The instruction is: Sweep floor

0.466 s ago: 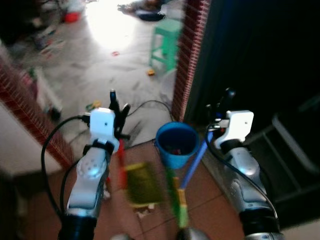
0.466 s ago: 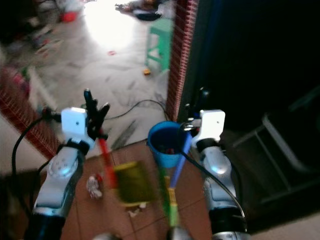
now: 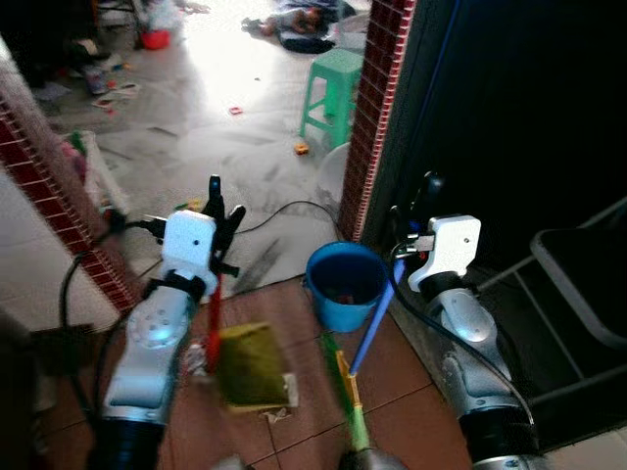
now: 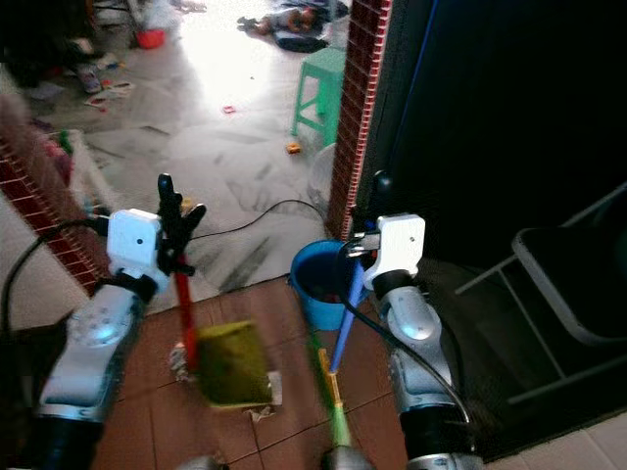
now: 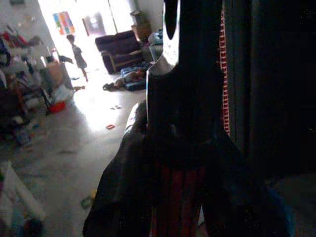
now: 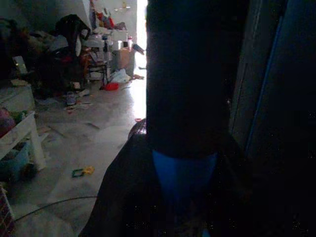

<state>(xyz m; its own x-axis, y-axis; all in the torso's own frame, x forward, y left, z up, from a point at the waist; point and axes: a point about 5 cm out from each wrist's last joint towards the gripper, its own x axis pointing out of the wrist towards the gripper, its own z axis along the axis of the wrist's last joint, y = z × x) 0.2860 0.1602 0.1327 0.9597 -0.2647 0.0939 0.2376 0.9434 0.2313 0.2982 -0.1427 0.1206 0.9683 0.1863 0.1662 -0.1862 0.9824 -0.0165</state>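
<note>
Though motion-blurred below, each gripper is clamped — left gripper [image 3: 223,211] on dustpan handle [image 3: 213,323], right gripper [image 3: 413,211] on broom handle [image 3: 372,323].

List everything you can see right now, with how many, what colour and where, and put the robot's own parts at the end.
dustpan: 1, yellow-green with a red handle, low over the brown tiles, held by the left gripper
broom: 1, blue handle, green lower end, held by the right gripper, beside the bucket
bucket: 1, blue, on the tiles at the foot of the right brick pillar
brick pillars: 2, red, one at each side of the doorway
stool: 1, green, on the grey floor beyond the right pillar
cable: 1, black, across the grey floor
scraps: a few, pale, on the tiles by the dustpan
people: 2, far off in the bright room
left gripper: 1, black fingers, on the red handle
right gripper: 1, black fingers, on the blue handle
</note>
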